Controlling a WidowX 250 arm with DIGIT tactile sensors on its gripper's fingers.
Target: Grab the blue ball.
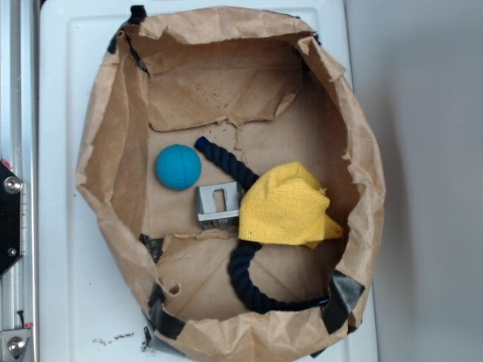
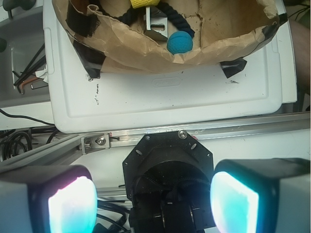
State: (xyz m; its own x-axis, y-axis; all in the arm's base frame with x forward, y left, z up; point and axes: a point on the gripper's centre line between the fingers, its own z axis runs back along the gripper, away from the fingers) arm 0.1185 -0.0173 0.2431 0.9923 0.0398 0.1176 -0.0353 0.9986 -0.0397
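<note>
The blue ball is a small turquoise sphere lying inside a crumpled brown paper basin, left of centre, just up-left of a grey metal block. In the wrist view the blue ball shows at the top, behind the paper rim. My gripper is open, its two glowing pads wide apart with nothing between them. It hangs well outside the basin, over the robot's black base. The gripper does not appear in the exterior view.
A dark navy rope curves through the basin, partly under a yellow cloth. The paper basin sits on a white tray. An aluminium rail and cables lie between the tray and my base.
</note>
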